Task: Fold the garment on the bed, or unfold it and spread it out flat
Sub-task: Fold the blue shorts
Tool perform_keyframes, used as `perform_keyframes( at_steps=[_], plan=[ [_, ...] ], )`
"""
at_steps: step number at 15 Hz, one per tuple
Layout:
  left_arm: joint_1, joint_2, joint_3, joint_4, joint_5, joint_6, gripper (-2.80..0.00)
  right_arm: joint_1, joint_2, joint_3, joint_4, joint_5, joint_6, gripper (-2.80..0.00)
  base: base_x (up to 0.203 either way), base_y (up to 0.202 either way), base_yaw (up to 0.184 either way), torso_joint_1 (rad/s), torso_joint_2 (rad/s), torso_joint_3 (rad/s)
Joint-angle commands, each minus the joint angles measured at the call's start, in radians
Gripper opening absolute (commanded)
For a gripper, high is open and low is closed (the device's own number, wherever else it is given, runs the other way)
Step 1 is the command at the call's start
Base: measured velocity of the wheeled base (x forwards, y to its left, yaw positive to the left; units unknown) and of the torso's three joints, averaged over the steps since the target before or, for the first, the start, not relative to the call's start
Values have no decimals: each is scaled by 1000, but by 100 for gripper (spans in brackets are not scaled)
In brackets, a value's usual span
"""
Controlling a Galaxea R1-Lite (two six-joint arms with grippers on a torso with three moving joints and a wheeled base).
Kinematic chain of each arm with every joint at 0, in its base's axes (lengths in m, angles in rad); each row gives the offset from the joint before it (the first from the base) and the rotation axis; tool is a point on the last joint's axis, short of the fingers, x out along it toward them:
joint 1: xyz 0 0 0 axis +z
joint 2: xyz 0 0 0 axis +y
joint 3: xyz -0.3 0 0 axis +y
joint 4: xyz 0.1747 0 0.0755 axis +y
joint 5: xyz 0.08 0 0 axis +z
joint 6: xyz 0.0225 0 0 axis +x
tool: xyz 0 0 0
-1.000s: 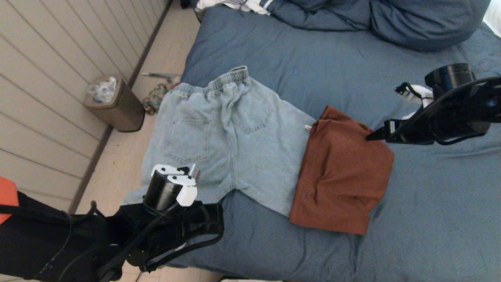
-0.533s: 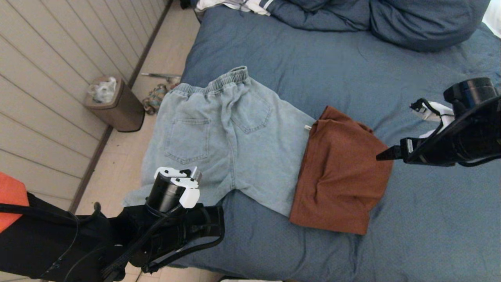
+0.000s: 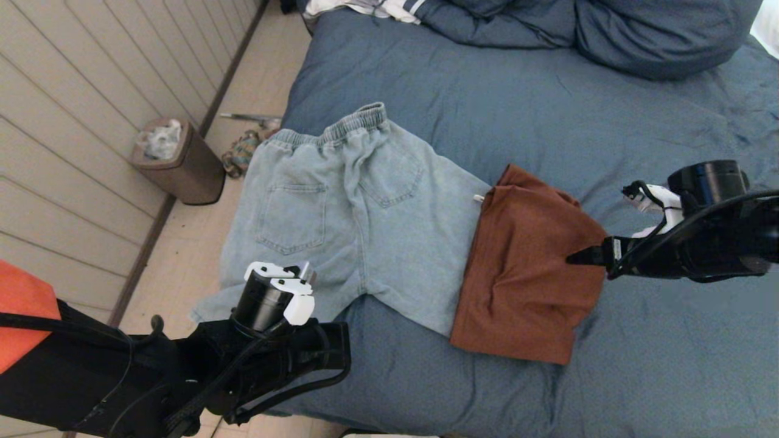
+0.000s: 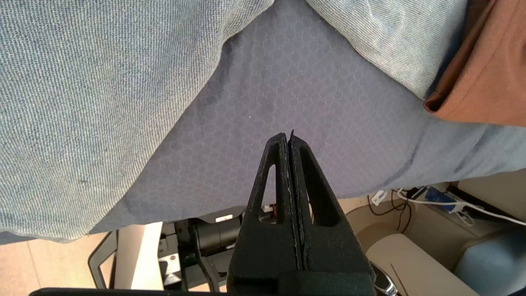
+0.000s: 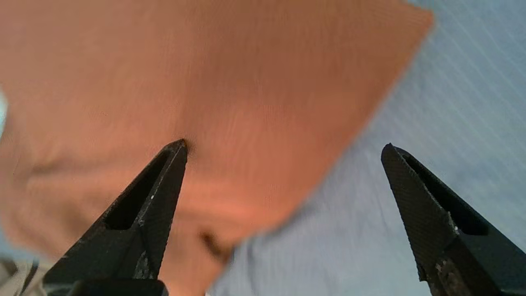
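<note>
Your right hand (image 3: 578, 258) is sitting at the right edge of the rust-brown garment (image 3: 529, 274), its fingers spread wide and pinching nothing; in the right wrist view one finger (image 5: 164, 172) is lying over the brown cloth while the other is over bare blue cover, so the garment's edge is running between them. That is the relation your next move is turning on: the cloth is lying to the left of this hand, folded into a rough block whose longer side is running near to far, with its left edge overlapping the light denim shorts (image 3: 341, 213). Both pieces are resting mid-way across the bed (image 3: 669, 365), toward its left side. Your left hand (image 4: 289, 164) is pressed together and empty, hanging over the near edge of the bed just beside the shorts' leg (well apart from the brown piece). The right hand is clearly the nearer one, so I judge the grab belongs to it.
</note>
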Motion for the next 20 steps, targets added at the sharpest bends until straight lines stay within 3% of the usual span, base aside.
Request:
perform_keyframes(
  at_steps=[1,5,7,12,13,15,20],
  plan=[
    [0,-6,1,-4,2,-4,-280,6,79,38,-86,2,25,0,0,0,0,0,0,0],
    [-1,-6,-2,-3,-1,-5,-280,41,130,71,-289,-1,179,0,0,0,0,0,0,0],
    [-1,-5,-2,-4,-1,-5,-280,52,134,104,-365,-1,196,0,0,0,0,0,0,0],
    [-7,5,-2,-4,-1,-5,-280,100,169,143,-403,-8,197,0,0,0,0,0,0,0],
    [-7,3,-2,-4,-1,-5,-280,107,180,146,-414,-28,197,-280,0,0,0,0,0,0],
    [-9,3,-1,-4,-1,-7,-280,107,192,137,-429,-77,200,-280,0,0,0,0,0,0],
    [-58,2,18,-17,4,-8,-280,71,123,133,-438,-79,203,-280,0,0,0,0,0,0]
  ],
)
